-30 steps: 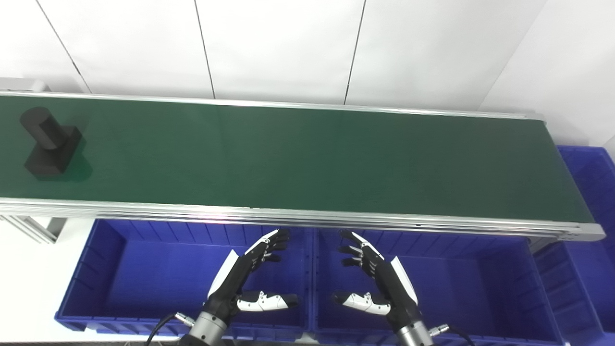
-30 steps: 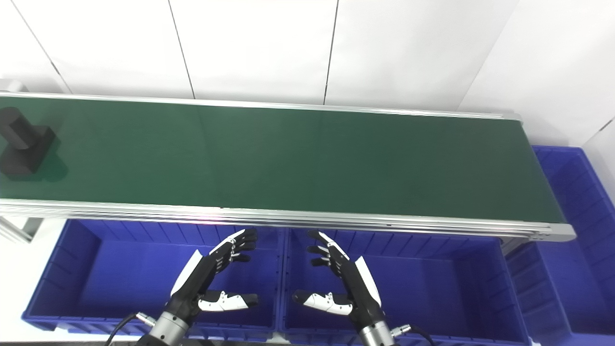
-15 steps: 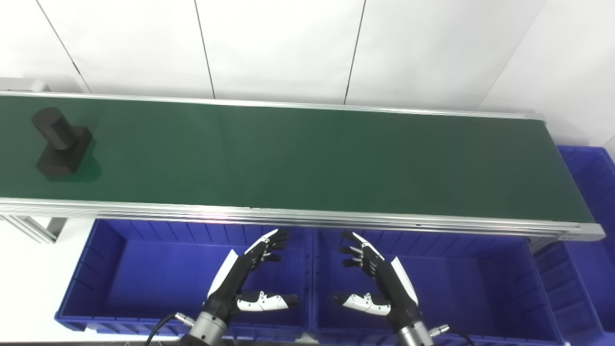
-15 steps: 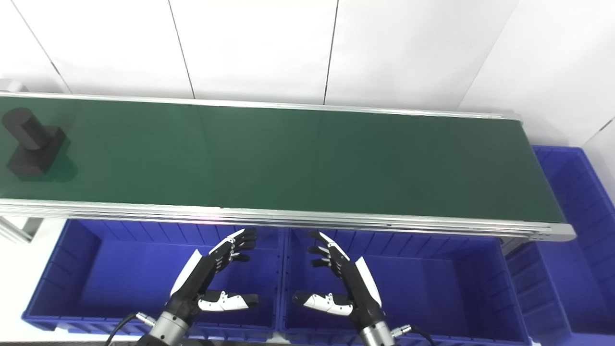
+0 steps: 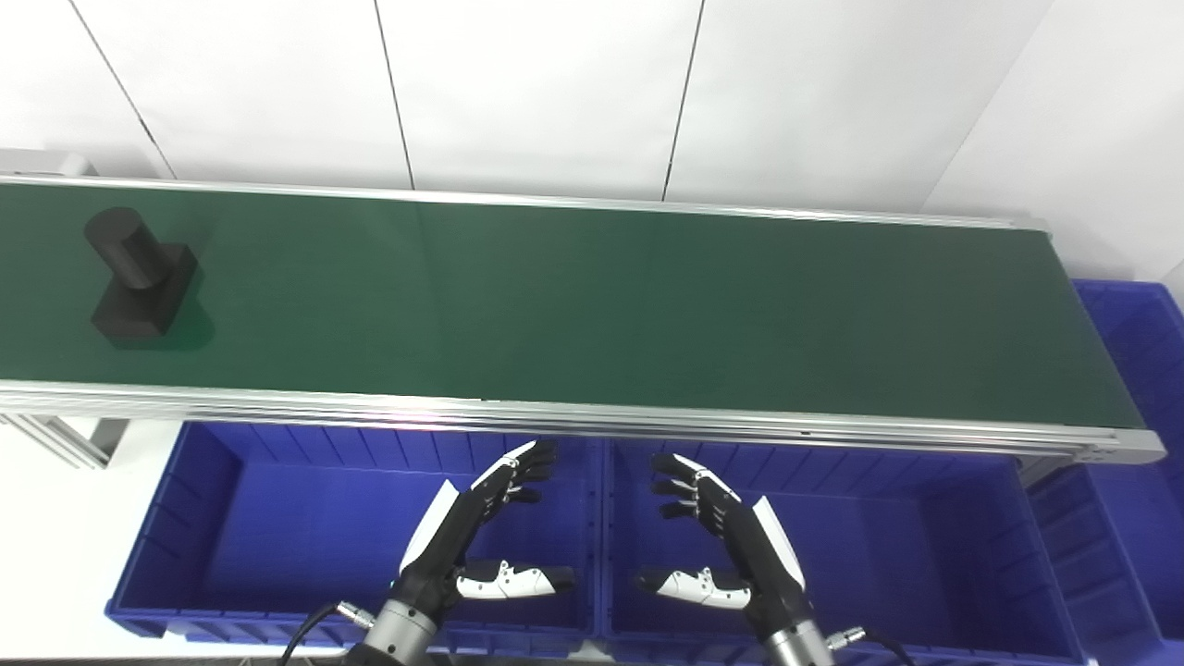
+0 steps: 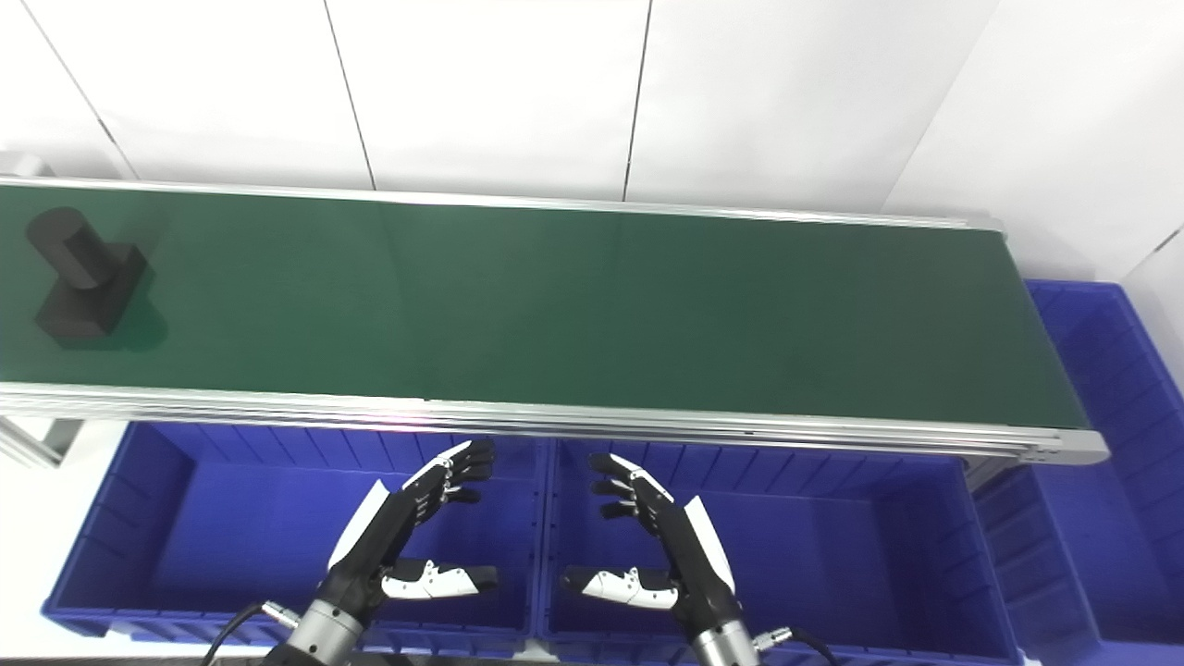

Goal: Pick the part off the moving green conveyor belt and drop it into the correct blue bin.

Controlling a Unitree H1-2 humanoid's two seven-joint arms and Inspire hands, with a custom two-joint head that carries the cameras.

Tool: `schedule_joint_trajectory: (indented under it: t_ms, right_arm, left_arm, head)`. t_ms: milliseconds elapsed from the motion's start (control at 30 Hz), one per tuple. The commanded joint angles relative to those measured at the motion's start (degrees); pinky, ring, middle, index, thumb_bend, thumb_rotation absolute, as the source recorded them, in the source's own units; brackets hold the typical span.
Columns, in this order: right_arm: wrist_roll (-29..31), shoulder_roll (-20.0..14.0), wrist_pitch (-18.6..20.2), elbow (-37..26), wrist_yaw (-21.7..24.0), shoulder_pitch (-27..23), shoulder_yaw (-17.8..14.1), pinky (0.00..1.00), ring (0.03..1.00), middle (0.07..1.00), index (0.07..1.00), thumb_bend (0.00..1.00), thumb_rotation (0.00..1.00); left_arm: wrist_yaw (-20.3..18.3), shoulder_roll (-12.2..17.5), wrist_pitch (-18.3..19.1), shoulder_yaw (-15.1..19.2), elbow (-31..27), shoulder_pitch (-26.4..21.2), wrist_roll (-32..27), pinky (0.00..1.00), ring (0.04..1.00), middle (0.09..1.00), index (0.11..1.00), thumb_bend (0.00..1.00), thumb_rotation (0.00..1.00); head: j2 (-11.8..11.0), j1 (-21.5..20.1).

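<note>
**Left eye view: black part at the belt's far-left end, both hands empty over the bins**

Left eye view and right eye view show one scene. A black part point(image 5: 139, 276), a round stub on a blocky base, sits on the green conveyor belt point(image 5: 592, 296) close to its left end, well apart from both hands. Nearer than the belt, the left hand point(image 5: 481, 532) hangs over the left blue bin point(image 5: 185, 518) with fingers spread and thumb out, holding nothing. The right hand point(image 5: 726, 546) mirrors it over the middle blue bin point(image 5: 925, 555), fingers apart, also empty. The two palms face each other across the wall where these bins meet. A third blue bin point(image 5: 1133, 370) stands beyond the belt's right end.
</note>
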Motion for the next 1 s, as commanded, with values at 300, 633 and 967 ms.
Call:
schedule_joint_trajectory:
  t_ms: [300, 633, 967]
  right_arm:
    - [0.57, -0.03, -1.88, -0.69, -0.73, -1.08, 0.35, 0.68, 0.787, 0.822, 0.82, 0.9, 0.42]
    - [0.79, -0.11, -1.88, -0.1, -0.47, -1.28, 0.48, 0.68, 0.778, 0.816, 0.839, 0.9, 0.42]
    - [1.57, -1.19, -1.88, 4.29, -0.53, -2.73, 0.89, 0.68, 0.778, 0.805, 0.839, 0.89, 0.42]
  left_arm:
    - [0.96, 0.52, -1.94, -0.4, -0.8, -1.02, -0.21, 0.74, 0.834, 0.866, 0.884, 0.9, 0.44]
    - [1.33, 0.53, -1.94, -0.97, 0.29, -1.43, -0.25, 0.74, 0.831, 0.861, 0.881, 0.9, 0.43]
    - [6.09, -0.01, -1.94, -4.54, 4.96, -3.59, 1.74, 0.73, 0.81, 0.842, 0.842, 0.93, 0.46]
  head:
    - [-0.15, 0.04]
    - [-1.78, 1.56]
    - [-8.26, 8.15]
